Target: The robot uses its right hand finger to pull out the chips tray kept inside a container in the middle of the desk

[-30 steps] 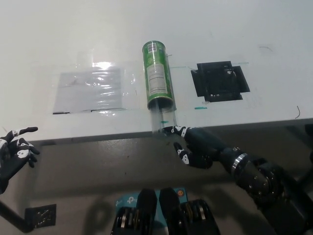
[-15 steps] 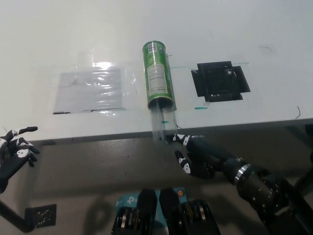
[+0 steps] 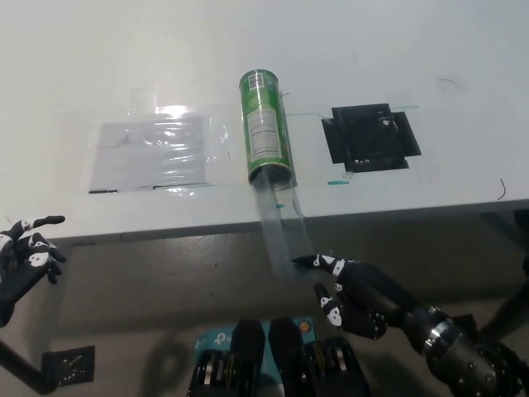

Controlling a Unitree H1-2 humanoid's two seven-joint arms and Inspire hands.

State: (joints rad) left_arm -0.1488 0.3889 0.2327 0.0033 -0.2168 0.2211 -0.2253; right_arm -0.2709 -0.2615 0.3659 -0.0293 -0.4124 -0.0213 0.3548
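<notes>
Right hand [image 3: 355, 289] sat nearest the camera, below the worktop's [image 3: 430, 50] front edge and off it, black arm coming in from the bottom right. Fingers [image 3: 318, 261] were loosely spread and partly curled, one stretched forward with its tip touching the near end of the clear tray [image 3: 281, 231]. Not wrapped around anything; contact was fingertip only.

Left hand [image 3: 25, 258] rested at the lower left, well apart from the tray, also below the worktop edge. Fingers spread, holding nothing.

Tray was a clear plastic trough, drawn well out of the green can [image 3: 266, 128]. Its far end was still inside the can's mouth; its near end overhung the worktop edge and reached down to the right fingertip. It ran roughly in line with the can, slightly angled toward the right hand. Could not tell if any chips were in it.

Green can lay on its side mid-worktop, open mouth facing the near edge, closed end pointing away. White label panel faced up.

Left of the can, a clear plastic sheet [image 3: 149, 149] lay flat on the worktop, glare on it. Right of the can, a black square patch [image 3: 372, 136] sat flat on the surface, near the can but not touching. A small green tape mark [image 3: 339, 182] lay between the can's mouth and the black patch.
</notes>
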